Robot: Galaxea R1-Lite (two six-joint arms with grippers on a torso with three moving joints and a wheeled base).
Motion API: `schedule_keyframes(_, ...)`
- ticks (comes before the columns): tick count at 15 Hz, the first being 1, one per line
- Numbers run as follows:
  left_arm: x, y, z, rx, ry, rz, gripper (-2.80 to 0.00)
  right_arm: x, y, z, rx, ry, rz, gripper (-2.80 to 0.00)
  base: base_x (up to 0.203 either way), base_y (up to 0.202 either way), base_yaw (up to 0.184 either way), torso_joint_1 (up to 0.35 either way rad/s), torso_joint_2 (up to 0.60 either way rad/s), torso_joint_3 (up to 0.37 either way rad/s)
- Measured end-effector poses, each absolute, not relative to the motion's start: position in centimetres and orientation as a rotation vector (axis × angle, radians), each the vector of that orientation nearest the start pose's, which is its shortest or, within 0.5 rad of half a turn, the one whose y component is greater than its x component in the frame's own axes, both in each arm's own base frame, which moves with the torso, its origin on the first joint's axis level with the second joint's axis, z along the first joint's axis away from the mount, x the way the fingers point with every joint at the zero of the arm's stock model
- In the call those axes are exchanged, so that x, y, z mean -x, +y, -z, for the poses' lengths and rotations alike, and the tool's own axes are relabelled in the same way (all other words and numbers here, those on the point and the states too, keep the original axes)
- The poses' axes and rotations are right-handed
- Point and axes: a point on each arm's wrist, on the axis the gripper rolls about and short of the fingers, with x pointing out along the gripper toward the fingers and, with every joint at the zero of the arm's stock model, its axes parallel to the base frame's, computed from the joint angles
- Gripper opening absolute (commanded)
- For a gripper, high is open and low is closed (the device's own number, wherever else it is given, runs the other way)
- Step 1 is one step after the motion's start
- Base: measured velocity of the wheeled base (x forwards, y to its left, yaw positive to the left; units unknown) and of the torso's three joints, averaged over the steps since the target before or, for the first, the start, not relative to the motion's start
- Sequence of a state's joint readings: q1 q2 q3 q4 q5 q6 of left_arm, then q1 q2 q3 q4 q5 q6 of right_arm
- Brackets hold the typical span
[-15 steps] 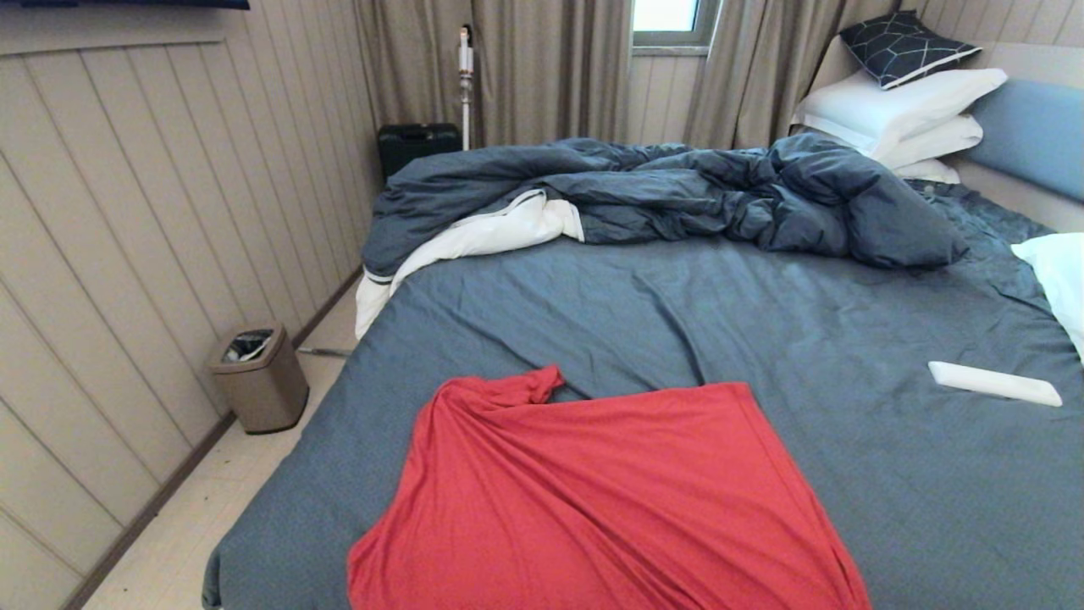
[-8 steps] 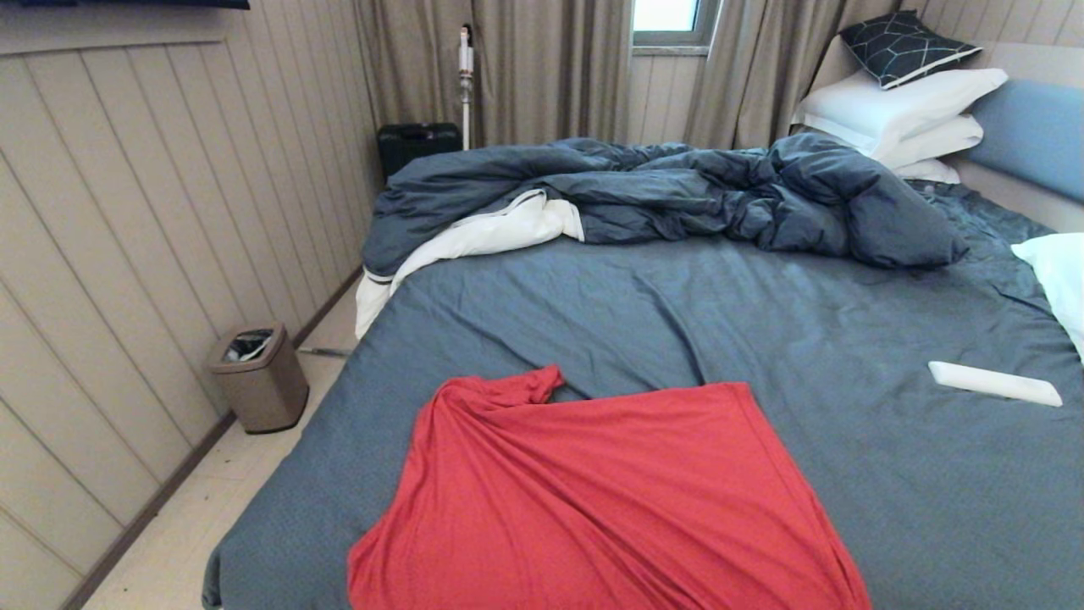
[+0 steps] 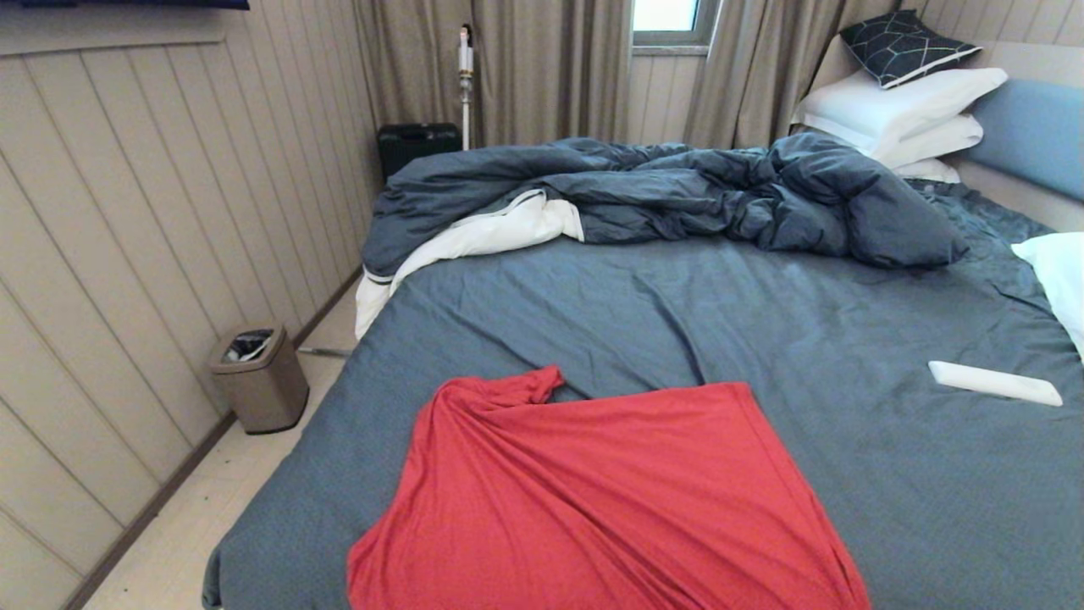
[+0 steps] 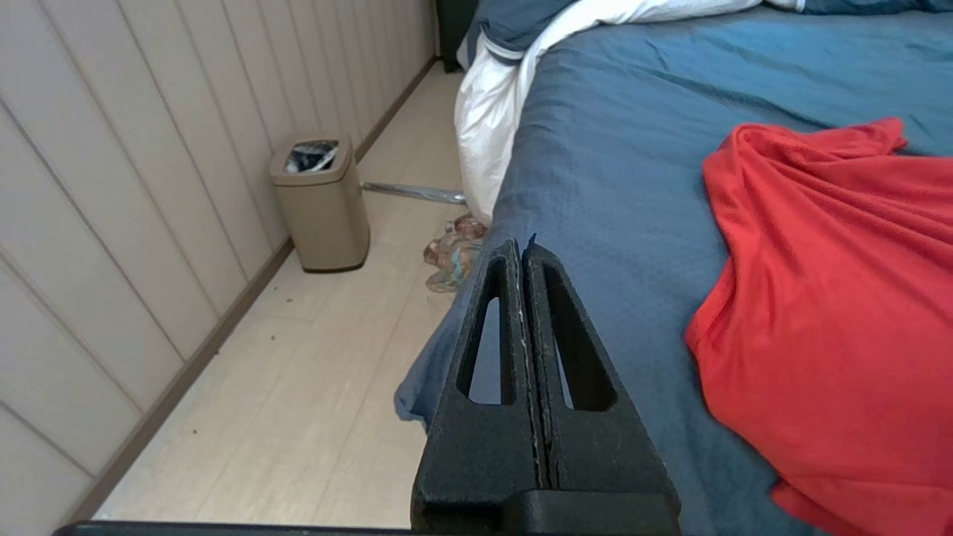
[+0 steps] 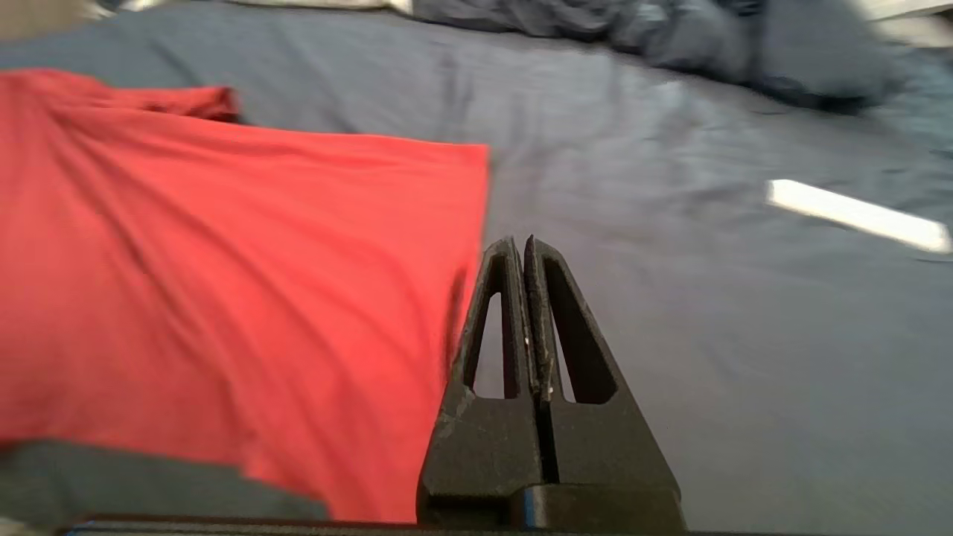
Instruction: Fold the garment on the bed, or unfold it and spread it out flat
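The red garment (image 3: 601, 500) lies spread with loose wrinkles on the near part of the bed (image 3: 847, 339), one corner bunched at its far left edge. No print shows on the upper side. Neither arm appears in the head view. My left gripper (image 4: 523, 249) is shut and empty, hanging over the bed's left edge, with the garment (image 4: 826, 298) off to its side. My right gripper (image 5: 520, 246) is shut and empty too, just beside the garment's right edge (image 5: 246, 275), above the bare sheet.
A rumpled dark blue duvet (image 3: 677, 195) lies across the far side of the bed, white pillows (image 3: 898, 114) stacked at the head. A white flat object (image 3: 992, 383) rests on the sheet at the right. A bin (image 3: 258, 377) stands on the floor by the panelled wall.
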State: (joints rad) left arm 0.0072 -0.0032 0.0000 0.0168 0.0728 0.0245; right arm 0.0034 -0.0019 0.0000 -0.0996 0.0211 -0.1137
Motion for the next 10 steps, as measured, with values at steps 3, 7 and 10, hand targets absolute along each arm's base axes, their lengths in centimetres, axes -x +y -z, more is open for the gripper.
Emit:
schedule_keyframes(3, 2.31, 0.15, -7.37, -0.02, 0.014, -0.081, -2.8, 2.35, 0.04, -8.55, 0.041, -0.1, -0.001, -2.8, 0.0, 0.0, 0.0, 0.0, 0.0, 0.0)
schedule_keyframes(7, 2.3, 0.15, -7.38, -0.01, 0.014, -0.083, -2.8, 2.35, 0.01, -8.56, -0.022, -0.101, 0.023, -2.8, 0.0, 0.0, 0.0, 0.0, 0.0, 0.0)
schedule_keyframes(10, 2.3, 0.15, -7.43, -0.009, 0.009, -0.083, -2.8, 2.35, 0.01, -8.56, -0.025, -0.101, 0.026, -2.8, 0.0, 0.0, 0.0, 0.0, 0.0, 0.0)
